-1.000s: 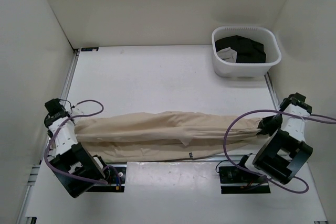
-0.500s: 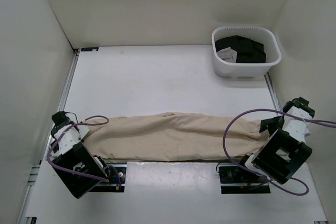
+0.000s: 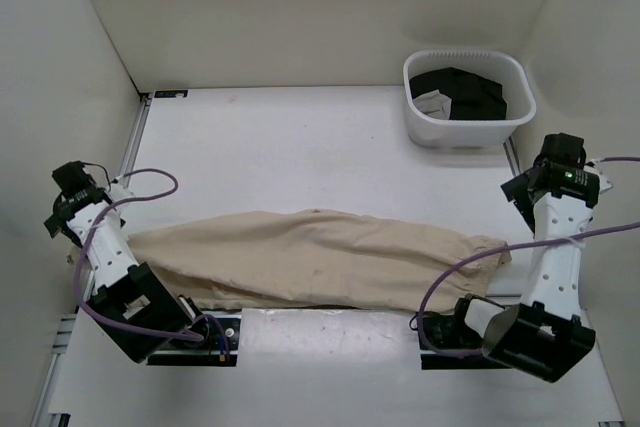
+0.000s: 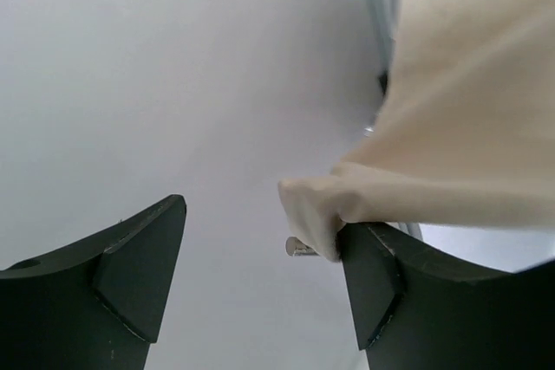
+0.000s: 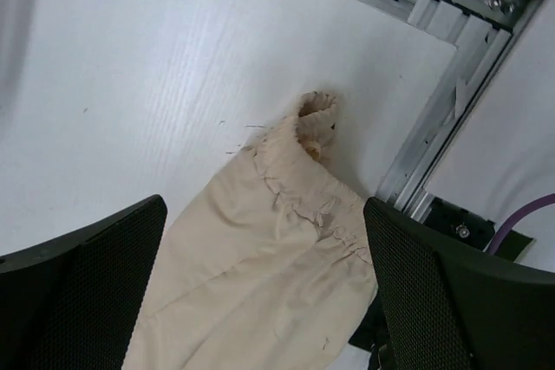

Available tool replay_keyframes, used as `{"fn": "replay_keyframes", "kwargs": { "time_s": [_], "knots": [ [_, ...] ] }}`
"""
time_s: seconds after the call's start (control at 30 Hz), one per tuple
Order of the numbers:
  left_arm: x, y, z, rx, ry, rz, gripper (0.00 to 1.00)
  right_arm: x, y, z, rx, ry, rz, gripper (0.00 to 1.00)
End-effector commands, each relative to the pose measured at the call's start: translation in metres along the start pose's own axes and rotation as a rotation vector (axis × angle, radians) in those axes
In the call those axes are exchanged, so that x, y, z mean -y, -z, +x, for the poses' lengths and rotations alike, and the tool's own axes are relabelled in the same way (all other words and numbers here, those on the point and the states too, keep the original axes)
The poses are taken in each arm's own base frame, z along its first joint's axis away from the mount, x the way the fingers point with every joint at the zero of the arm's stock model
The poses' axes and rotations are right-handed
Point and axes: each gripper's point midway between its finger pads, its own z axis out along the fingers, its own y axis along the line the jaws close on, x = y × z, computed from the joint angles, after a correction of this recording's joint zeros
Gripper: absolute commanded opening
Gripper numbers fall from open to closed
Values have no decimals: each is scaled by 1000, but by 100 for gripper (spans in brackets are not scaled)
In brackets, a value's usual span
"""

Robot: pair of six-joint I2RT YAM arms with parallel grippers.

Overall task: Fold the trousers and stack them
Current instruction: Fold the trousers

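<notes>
The beige trousers (image 3: 310, 262) lie stretched left to right along the near edge of the table, flattened lengthwise. My left gripper (image 3: 72, 192) hangs open above and to the left of their left end. In the left wrist view the left gripper (image 4: 264, 214) has a bunched cloth end (image 4: 316, 205) against its right fingertip (image 4: 377, 266), and nothing sits between the jaws. My right gripper (image 3: 560, 175) is open, raised beyond the right end. The right wrist view has the right gripper (image 5: 264, 214) above the gathered waistband (image 5: 303, 179), which lies on the table.
A white basket (image 3: 415, 122) holding dark folded garments (image 3: 462, 92) stands at the back right. White walls enclose the table on three sides. An aluminium rail (image 5: 451, 101) runs along the right table edge close to the waistband. Purple cables (image 3: 450, 277) loop from both arms.
Both grippers opened, but the trousers' left end still clings to the left one. The arms then lifted and drew outward and back. The trousers settled flat on the table, except for their raised left end.
</notes>
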Motion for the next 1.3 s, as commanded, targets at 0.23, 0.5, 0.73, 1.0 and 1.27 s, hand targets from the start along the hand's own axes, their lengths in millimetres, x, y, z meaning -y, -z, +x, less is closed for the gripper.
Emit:
{"fn": "replay_keyframes", "kwargs": {
  "time_s": [0.23, 0.5, 0.73, 1.0, 1.27],
  "knots": [
    [111, 0, 25, -34, -134, 307, 81, -44, -10, 68, -155, 265, -183, 94],
    [142, -7, 23, -23, -73, 372, 83, -56, -18, 162, -363, 406, -269, 31],
    [84, 10, -34, 205, 142, 307, 83, -30, -42, 204, -515, 464, -197, 20],
    [131, -41, -76, 94, 130, 368, 69, -80, -78, 184, -463, 421, -126, 13],
    [105, -75, -133, 53, 225, 276, 45, -125, -106, 156, -445, 197, -62, 10]
  ]
}}
